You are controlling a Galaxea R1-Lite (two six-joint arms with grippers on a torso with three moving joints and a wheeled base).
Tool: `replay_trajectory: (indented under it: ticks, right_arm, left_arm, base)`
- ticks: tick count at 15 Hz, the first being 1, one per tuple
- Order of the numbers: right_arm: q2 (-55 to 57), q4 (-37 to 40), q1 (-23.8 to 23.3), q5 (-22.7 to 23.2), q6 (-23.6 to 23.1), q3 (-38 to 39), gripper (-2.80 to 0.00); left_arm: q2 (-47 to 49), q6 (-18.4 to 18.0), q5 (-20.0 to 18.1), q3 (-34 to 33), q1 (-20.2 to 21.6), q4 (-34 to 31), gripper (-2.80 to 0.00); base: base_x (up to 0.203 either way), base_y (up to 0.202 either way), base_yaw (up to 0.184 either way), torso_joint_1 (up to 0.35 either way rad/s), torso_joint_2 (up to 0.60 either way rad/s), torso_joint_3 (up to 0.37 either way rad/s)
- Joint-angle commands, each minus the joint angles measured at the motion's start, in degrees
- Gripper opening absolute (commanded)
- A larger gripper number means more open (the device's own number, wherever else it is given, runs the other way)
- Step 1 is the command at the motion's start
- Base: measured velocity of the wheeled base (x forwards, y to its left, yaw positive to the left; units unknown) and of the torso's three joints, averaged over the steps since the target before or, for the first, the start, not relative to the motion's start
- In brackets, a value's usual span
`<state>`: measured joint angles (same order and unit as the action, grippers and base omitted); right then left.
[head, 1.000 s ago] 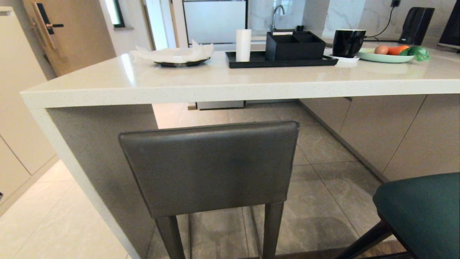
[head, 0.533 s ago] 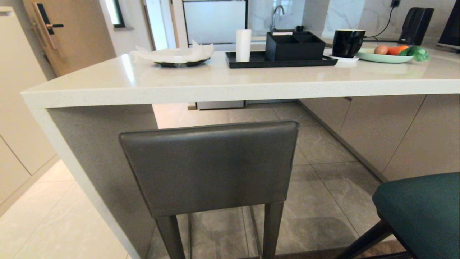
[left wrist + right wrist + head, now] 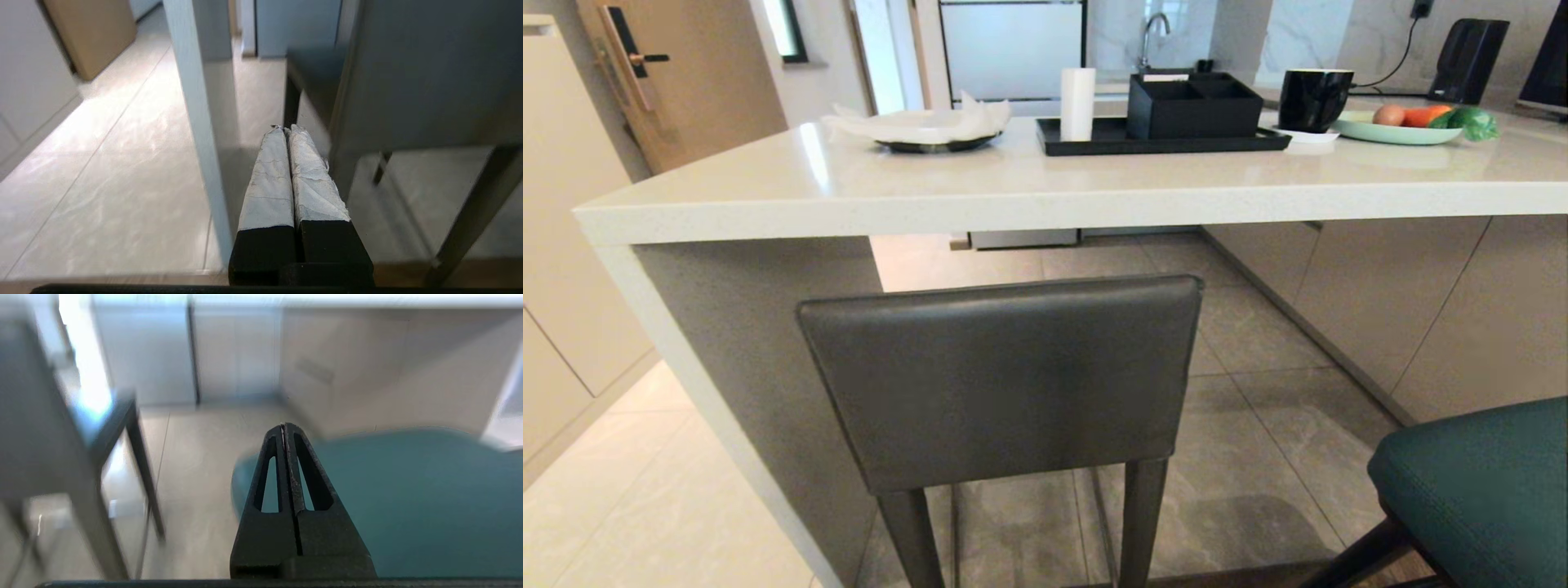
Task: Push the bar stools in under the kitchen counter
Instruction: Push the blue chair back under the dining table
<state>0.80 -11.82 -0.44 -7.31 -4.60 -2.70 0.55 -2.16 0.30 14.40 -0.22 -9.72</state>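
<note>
Currently the grey stool stands at the desk edge; teal stool beside it. Left end effector and right end effector: both closed, empty.

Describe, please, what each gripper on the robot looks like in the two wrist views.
The left gripper has two long black fingers wrapped in wrinkled whitish tape over their outer length, bare black at the base. The right gripper is plain black, its tapered fingers each pierced by a long slot. No cables or markings show.
</note>
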Motion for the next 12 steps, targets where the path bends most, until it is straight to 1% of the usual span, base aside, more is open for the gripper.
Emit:
replay_trajectory:
  ticks: [1, 2, 3, 4, 6, 8, 9, 11, 12]
  right_arm:
    - [-0.8, 0.0, 0.0, 0.9, 0.1, 2.8, -2.80]
    - [-0.8, 0.0, -0.1, 1.1, 0.0, 2.8, -2.80]
    - [-0.8, -0.1, 0.0, 1.4, -0.1, 2.7, -2.80]
    - [-0.8, -0.3, 0.0, 3.0, 0.1, 2.7, -2.80]
    - [-0.8, 0.1, 0.0, 5.8, 2.1, 2.8, -2.80]
    - [-0.8, 1.6, 0.0, 7.9, 2.3, 2.8, -2.80]
    - [-0.8, 1.7, 0.0, 9.3, 2.2, 2.8, -2.80]
    - [-0.8, 1.7, 0.0, 14.9, 1.8, 2.8, -2.80]
    - [-0.8, 1.6, 0.0, 18.5, 1.8, 2.8, -2.80]
  left_arm:
    - [-0.4, -0.5, 0.1, -5.8, 0.0, 4.6, -2.80]
    - [-0.4, -0.9, 0.1, -8.8, 0.0, 10.5, -2.80]
    - [-0.4, -1.1, -0.1, -10.5, 0.0, 13.3, -2.80]
    - [-0.4, -1.0, -0.4, -11.1, 0.0, 13.3, -2.80]
    - [-0.4, -0.6, -0.3, -13.8, 0.0, 13.8, -2.80]
    - [-0.4, 1.6, -0.1, -14.5, 0.0, 12.5, -2.80]
    - [-0.4, 1.9, -0.1, -14.5, 0.0, 12.5, -2.80]
    - [-0.4, 2.0, 0.1, -14.5, 0.0, 12.1, -2.80]
    - [-0.4, 1.9, 0.2, -14.5, 0.0, 11.6, -2.80]
  base:
    - [0.000, 0.000, 0.000, 0.000, 0.00, 0.000]
    - [0.000, 0.000, 0.000, 0.000, 0.00, 0.000]
    - [0.000, 0.000, 0.000, 0.000, 0.00, 0.000]
    - [0.000, 0.000, 0.000, 0.000, 0.00, 0.000]
    - [0.000, 0.000, 0.000, 0.000, 0.00, 0.000]
    - [0.000, 0.000, 0.000, 0.000, 0.00, 0.000]
    - [0.000, 0.000, 0.000, 0.000, 0.00, 0.000]
    - [0.000, 0.000, 0.000, 0.000, 0.00, 0.000]
    - [0.000, 0.000, 0.000, 0.000, 0.00, 0.000]
